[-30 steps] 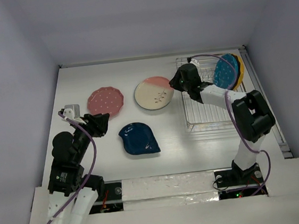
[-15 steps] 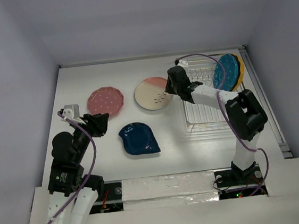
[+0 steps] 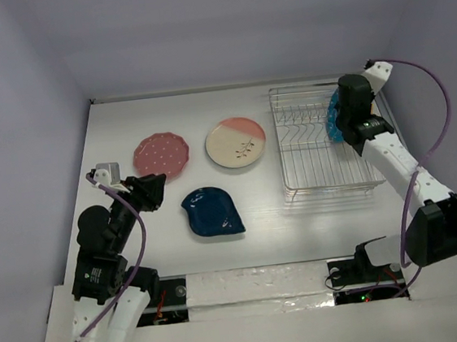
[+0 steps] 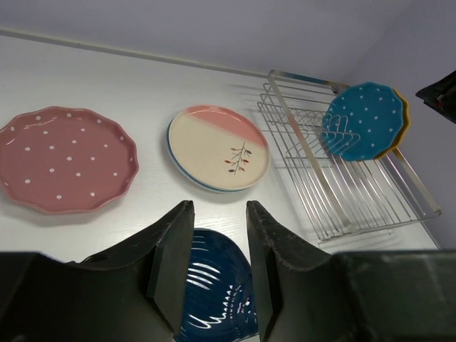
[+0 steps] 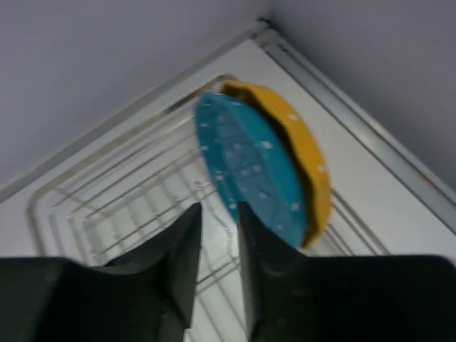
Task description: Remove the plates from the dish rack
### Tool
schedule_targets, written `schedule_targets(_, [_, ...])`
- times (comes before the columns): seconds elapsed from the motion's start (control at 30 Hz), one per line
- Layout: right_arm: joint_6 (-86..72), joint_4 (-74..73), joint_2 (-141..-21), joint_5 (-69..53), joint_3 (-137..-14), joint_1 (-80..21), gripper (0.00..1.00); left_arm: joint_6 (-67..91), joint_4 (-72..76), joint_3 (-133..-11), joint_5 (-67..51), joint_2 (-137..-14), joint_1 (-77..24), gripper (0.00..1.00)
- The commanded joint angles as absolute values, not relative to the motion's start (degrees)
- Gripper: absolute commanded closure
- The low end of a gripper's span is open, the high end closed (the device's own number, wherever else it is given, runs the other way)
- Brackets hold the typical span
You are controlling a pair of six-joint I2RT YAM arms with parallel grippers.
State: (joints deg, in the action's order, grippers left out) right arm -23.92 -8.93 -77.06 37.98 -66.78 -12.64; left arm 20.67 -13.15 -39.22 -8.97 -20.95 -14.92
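Note:
Three plates lie on the table: the pink dotted one (image 3: 161, 155), the cream-and-pink one (image 3: 235, 142) and the dark blue leaf one (image 3: 212, 211). The light blue dotted plate (image 5: 249, 167) stands on edge at the right end of the dish rack (image 3: 319, 179), with the yellow-orange plate (image 5: 303, 153) behind it. My right gripper (image 5: 219, 214) hangs above the rack right over the blue plate's edge, its jaws a little apart and holding nothing. My left gripper (image 4: 219, 206) is open and empty to the left of the dark blue plate (image 4: 214, 285).
The rack's left slots (image 4: 313, 153) hold only bare tines. A raised rail (image 5: 370, 121) runs along the table's right edge beside the rack. Walls close in at the back and both sides.
The right arm has swung from the cream-and-pink plate across to the right end of the rack, leaving that plate on the table. The left arm has hardly moved.

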Motion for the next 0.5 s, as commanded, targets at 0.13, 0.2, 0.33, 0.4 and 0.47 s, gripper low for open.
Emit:
schedule_targets(0.13, [-15.9, -18.4, -82.3, 43.5, -72.4, -8.1, 0.52, 20.7, -11.0, -39.9, -9.1, -20.1, -16.3, 0.68])
schedule_targets(0.2, [-15.0, -21.8, -85.6, 42.9, -76.8, -6.9, 0.51, 20.8, -11.1, -40.0, -8.9, -20.0, -16.8, 0.67])
schedule_targets(0.33, [-13.1, -23.4, -89.6, 43.5, -80.2, -6.2, 0.52, 20.8, -11.2, -40.0, -8.6, -19.9, -17.4, 0.67])
schedule_targets(0.4, [-12.3, -23.6, -91.7, 43.6, -81.2, -5.6, 0.52, 20.8, -11.2, -40.1, -8.4, -20.0, -18.0, 0.67])
schedule_targets(0.47, [-11.6, -24.0, -93.4, 44.5, -82.9, -5.1, 0.52, 20.8, -11.2, -40.1, -8.3, -20.0, -18.5, 0.67])
